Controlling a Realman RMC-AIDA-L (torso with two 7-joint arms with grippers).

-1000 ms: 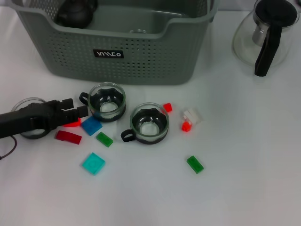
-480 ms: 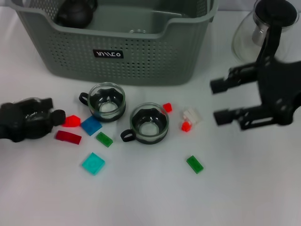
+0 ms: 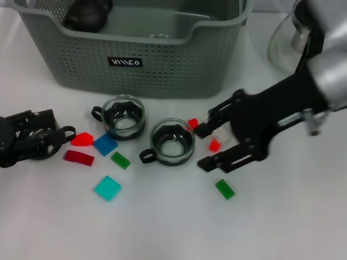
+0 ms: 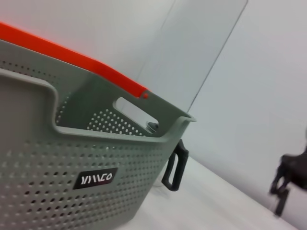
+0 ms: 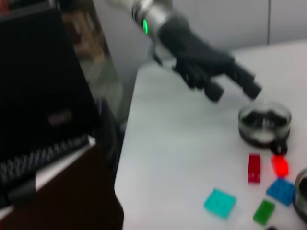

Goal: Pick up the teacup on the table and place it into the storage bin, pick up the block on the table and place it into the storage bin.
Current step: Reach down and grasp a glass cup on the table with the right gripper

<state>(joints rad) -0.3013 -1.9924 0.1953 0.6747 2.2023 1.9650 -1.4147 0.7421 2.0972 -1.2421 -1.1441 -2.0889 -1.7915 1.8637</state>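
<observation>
The grey-green storage bin (image 3: 162, 70) stands at the back and fills the left part of the left wrist view (image 4: 72, 158). Two glass teacups (image 3: 123, 116) (image 3: 172, 142) sit in front of it. My right gripper (image 3: 204, 147) hangs open just right of the nearer teacup, with a small red block (image 3: 214, 145) between its fingers. Other blocks lie around: red (image 3: 82, 140), blue (image 3: 105, 144), green (image 3: 120, 160), cyan (image 3: 107, 188), green (image 3: 224, 189). My left gripper (image 3: 60, 124) (image 5: 234, 91) is open at the far left over a third teacup (image 5: 265, 124), which it mostly hides in the head view.
A glass teapot (image 3: 284, 46) with a black handle stands at the back right, partly behind my right arm. A dark round object (image 3: 87, 13) lies inside the bin. A dark red block (image 3: 78, 157) and a small red block (image 3: 193, 123) also lie nearby.
My right arm has swung left and down, from beside the teapot to next to the nearer teacup, covering the white block. The left gripper has risen and shifted a little sideways at the far left.
</observation>
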